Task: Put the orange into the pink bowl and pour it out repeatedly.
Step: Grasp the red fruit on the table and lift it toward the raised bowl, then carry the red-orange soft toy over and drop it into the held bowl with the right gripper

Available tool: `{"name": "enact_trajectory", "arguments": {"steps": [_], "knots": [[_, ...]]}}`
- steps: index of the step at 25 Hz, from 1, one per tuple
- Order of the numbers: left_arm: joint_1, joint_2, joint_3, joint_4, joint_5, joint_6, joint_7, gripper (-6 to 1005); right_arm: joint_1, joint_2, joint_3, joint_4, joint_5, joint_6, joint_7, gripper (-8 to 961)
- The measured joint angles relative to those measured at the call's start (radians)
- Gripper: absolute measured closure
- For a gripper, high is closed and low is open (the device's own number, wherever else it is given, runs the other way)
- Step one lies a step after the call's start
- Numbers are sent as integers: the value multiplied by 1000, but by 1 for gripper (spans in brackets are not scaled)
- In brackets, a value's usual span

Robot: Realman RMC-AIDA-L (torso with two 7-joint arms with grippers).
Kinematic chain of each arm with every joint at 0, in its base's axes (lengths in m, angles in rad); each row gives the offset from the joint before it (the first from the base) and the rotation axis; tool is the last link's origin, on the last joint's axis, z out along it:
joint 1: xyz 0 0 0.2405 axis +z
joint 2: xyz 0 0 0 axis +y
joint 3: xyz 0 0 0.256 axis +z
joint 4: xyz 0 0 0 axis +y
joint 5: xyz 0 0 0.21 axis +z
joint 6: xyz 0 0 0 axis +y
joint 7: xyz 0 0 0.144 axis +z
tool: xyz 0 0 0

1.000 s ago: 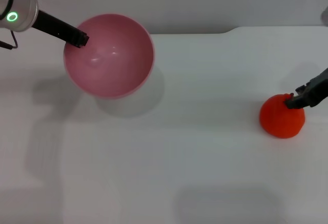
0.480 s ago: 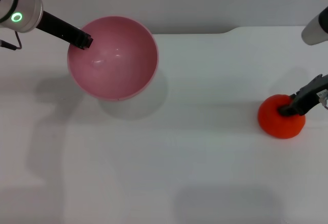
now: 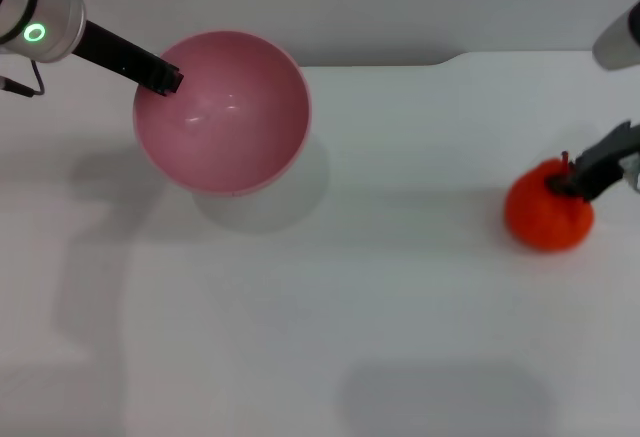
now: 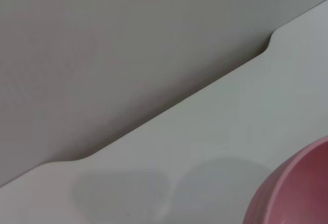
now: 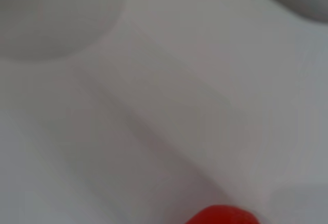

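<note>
The pink bowl (image 3: 222, 110) is held above the white counter (image 3: 330, 287), its mouth tipped toward the head camera, casting a shadow on the counter just beside and below it. The left gripper (image 3: 160, 77) reaches in from the bowl's far-left side, its dark finger lying across the bowl's rim and clamped on it; the silver arm segment behind it slopes up and away from the bowl. In the left wrist view only a curved slice of the bowl (image 4: 294, 193) shows, with the counter's back edge beyond it.

The orange (image 3: 548, 207) is well apart from the bowl, far to its right. The right gripper (image 3: 585, 172) comes in from the side of the orange away from the bowl, its dark fingers angled down and closing on the fruit's top. The right wrist view shows only a sliver of the orange (image 5: 220, 216).
</note>
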Motion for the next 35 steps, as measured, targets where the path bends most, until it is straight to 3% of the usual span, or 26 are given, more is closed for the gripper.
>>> {"name": "enact_trajectory", "arguments": {"steps": [6,10,11,14,16,21,29,35], "knots": [[-12,-5,3,-20,-7,1,-1,958,-44,10,16,-241,132,-27,3,802],[-24,-7,17,-49,-8,1,-1,958,-55,12,36,-394,301,-79,-34,838],[-26,-7,28,-59,-9,-2,-1,958,-56,12,40,-452,410,-106,-68,841],[-27,-10,44,-63,-20,-9,-3,958,-57,12,41,-487,505,-125,-101,850],[-27,-10,54,-65,-33,-14,-6,958,-57,12,36,-501,612,-134,-144,857],[-27,-11,68,-66,-49,-17,-11,957,-49,12,7,-485,688,-135,-188,872],[-28,-11,76,-67,-69,-17,-11,957,-21,13,-83,-357,720,-89,-299,878],[-28,-11,93,-68,-72,-17,-11,957,-9,13,-142,-278,722,3,-319,791]]}}
